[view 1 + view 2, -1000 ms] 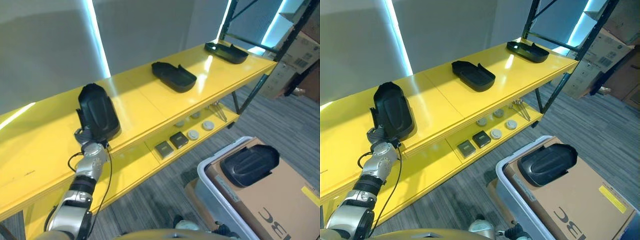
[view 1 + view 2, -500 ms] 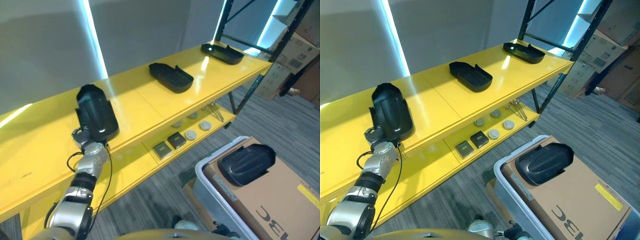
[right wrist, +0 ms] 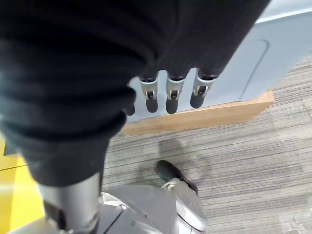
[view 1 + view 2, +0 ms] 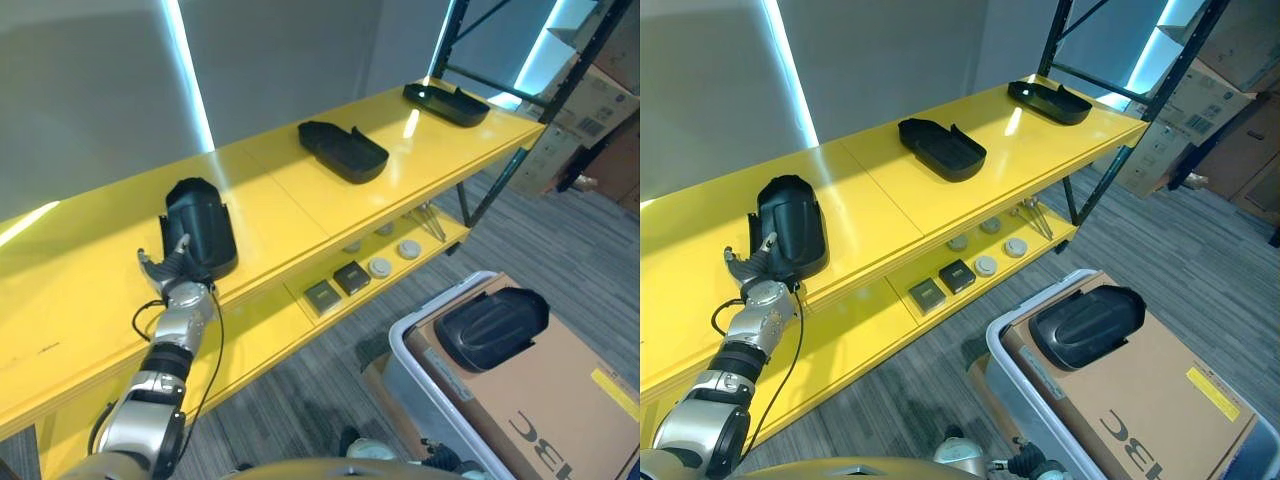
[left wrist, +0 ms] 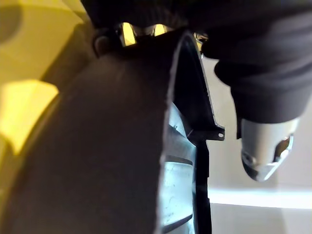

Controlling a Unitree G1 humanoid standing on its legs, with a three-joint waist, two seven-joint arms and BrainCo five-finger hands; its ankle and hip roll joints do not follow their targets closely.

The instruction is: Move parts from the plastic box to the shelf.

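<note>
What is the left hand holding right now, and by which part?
Nothing: the left hand is open, fingers spread, beside the black part lying on the shelf.

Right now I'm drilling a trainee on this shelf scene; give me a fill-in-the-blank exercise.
1. The shelf is coloured ____.
2. The number of black parts on the shelf's top level is ____.
3. The left hand has its fingers spread ____ beside the nearest part.
4. One part lies on a ____ box in the plastic box.

Answers: yellow; three; open; cardboard
</note>
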